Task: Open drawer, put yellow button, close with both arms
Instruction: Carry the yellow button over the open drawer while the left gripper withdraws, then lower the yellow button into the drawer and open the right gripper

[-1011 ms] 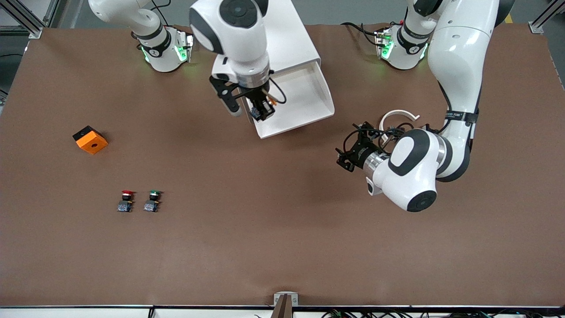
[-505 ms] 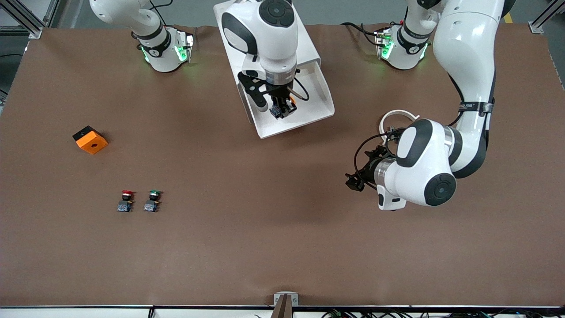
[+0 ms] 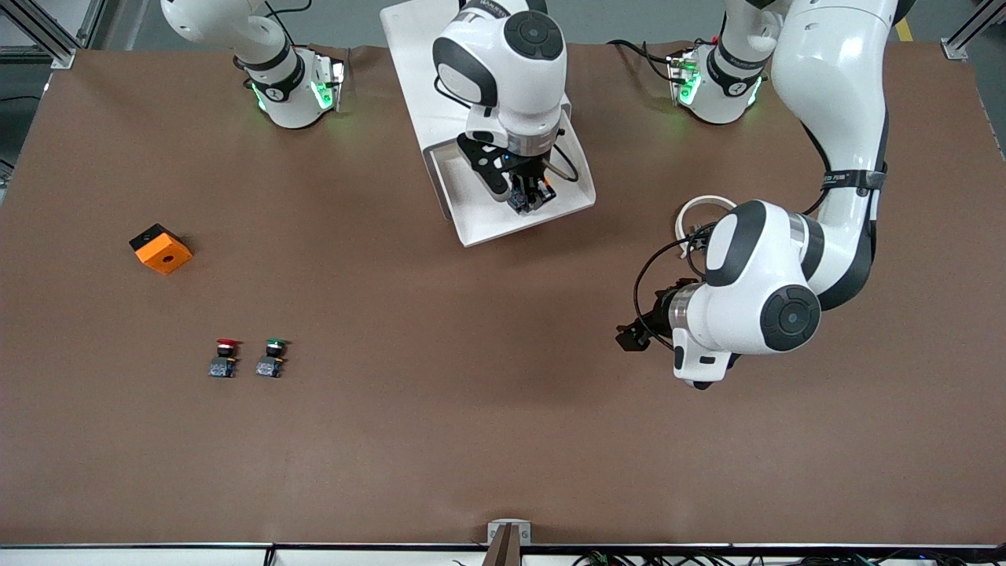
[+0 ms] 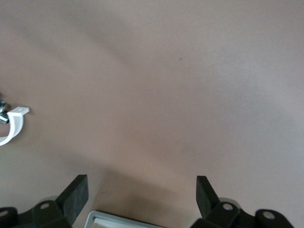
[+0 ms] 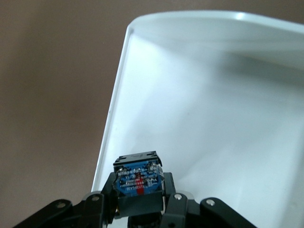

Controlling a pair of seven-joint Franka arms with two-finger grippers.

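The drawer [image 3: 481, 228] stands pulled out of the white cabinet [image 3: 409, 55], its white tray open upward. My right gripper [image 3: 525, 200] hangs over the tray and is shut on the yellow button [image 3: 520, 202]. In the right wrist view the gripper [image 5: 139, 192] clamps the button's blue-grey base [image 5: 138, 174] above the tray's rim [image 5: 113, 107]; the yellow cap is hidden. My left gripper [image 3: 632, 337] is open and empty above bare table, toward the left arm's end and nearer to the front camera than the drawer. In the left wrist view its fingers [image 4: 76, 194] stand wide apart.
A white curved clip [image 3: 709, 204] lies beside the left arm and shows in the left wrist view [image 4: 15, 124]. A red-capped button [image 3: 225, 358] and a green-capped button [image 3: 272, 358] stand toward the right arm's end. An orange block [image 3: 160, 248] lies farther from the front camera than them.
My right gripper has carried the button from the drawer's side edge to over the tray's middle. My left gripper has drawn back from the drawer, toward the front camera.
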